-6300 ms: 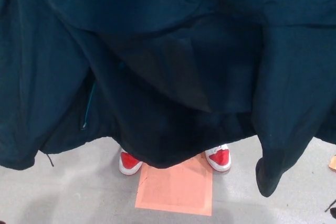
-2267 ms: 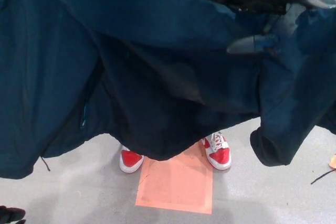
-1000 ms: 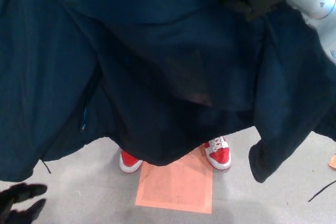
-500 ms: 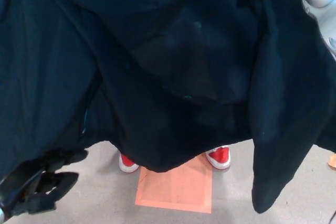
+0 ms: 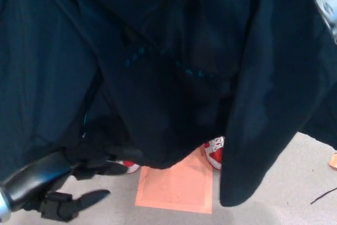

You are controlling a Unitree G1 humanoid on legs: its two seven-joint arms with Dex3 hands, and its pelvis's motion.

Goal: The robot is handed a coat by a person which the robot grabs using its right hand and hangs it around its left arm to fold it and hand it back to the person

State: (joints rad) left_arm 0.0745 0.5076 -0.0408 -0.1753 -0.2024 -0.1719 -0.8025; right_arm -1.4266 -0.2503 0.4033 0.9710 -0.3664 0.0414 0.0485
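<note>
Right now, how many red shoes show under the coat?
2. First red shoe: at the orange floor patch's upper right corner, partly under the coat. Second red shoe: a sliver left of the patch, mostly hidden by coat and left robot hand.

Dark navy coat point(image 5: 158, 77), smooth fabric, nearly black in the creases. Hung spread wide across most of the head view, upper edge cut off at the top. Fell in deep, loose folds gathered toward the middle. Showed short dashes of teal trim point(image 5: 138, 56) near the centre and a thin teal line low on the left side. Ended in an uneven hem low in the view. Dropped lowest on the right as a long sleeve point(image 5: 260, 146), hanging almost straight down, its cuff end loose and rounded.
</note>
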